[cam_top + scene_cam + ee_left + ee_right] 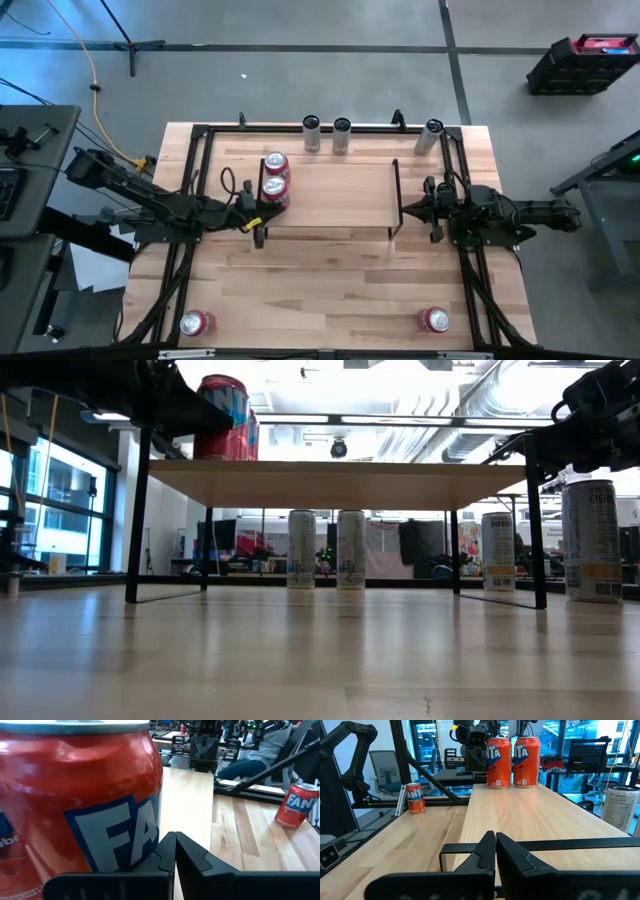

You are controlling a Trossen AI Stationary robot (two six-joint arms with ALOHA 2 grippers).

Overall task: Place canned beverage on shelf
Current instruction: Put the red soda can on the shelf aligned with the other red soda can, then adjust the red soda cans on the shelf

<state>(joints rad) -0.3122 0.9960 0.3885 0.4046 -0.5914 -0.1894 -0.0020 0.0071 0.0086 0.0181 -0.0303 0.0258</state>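
On the big wooden table [340, 280] sits the shelf [340, 195], a small light board on thin black legs. Two red cans [275, 178] already stand upright side by side at its left end, touching each other. More cans wait down on the table: three silver cans [341, 135] stand in a row behind the shelf, one red can [197, 322] stands at the front left corner and another red can [434, 320] at the front right. The front left one is nearer the left arm, the front right one nearer the right arm.

The left gripper [258, 218] rests just beside the two cans on the shelf, its fingers pressed together on nothing. The right gripper [408, 208] waits at the shelf's right end, pointing in toward the board, also pressed together and empty. I think the next move is to reach forward and down for a standing can.
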